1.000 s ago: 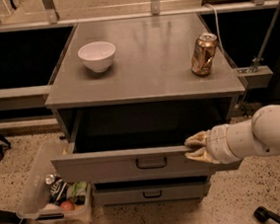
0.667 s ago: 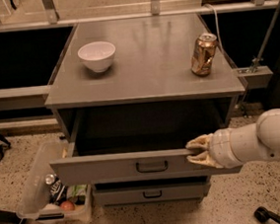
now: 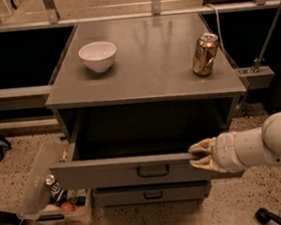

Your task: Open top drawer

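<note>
The top drawer (image 3: 111,173) is a wide grey drawer pulled well out of the grey cabinet, with a small black bar handle (image 3: 153,171) at its centre. Its inside is dark and I cannot tell what it holds. My gripper (image 3: 200,157) comes in from the right on a white arm. Its tan fingers (image 3: 203,148) sit at the top right edge of the drawer front, one above and one below the rim. A lower grey drawer (image 3: 151,194) below it is closed.
A white bowl (image 3: 98,56) and a gold can (image 3: 204,54) stand on the cabinet top (image 3: 146,69). A clear plastic bin (image 3: 43,186) with small items sits on the floor at the left, close to the drawer's left end. A rail runs behind.
The drawer front has come further out toward the camera, and my gripper has moved with it at its right end.
</note>
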Motion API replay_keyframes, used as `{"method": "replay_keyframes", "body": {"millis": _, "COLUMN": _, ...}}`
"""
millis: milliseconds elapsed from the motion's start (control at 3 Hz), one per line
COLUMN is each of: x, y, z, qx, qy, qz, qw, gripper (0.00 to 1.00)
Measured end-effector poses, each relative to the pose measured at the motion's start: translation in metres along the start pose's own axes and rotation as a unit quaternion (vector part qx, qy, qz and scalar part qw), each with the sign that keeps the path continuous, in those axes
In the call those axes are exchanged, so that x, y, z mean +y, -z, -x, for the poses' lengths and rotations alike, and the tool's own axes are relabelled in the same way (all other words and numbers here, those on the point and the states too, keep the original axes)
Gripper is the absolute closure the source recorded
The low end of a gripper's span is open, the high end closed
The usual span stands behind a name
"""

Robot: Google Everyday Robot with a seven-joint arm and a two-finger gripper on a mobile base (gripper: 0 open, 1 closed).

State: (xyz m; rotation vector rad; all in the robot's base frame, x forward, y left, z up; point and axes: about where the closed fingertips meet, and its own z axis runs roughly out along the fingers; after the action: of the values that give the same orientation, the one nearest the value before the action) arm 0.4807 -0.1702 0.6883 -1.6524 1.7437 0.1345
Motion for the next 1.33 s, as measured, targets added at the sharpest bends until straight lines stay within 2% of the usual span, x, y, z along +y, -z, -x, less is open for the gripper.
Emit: {"method": "replay_keyframes", "body": {"millis": 1333, "x": 0.018, "y": 0.01, "z": -0.001, "qx": -0.004, "qy": 0.001, "qz": 0.005, "qw": 1.0, "gripper": 1.0}}
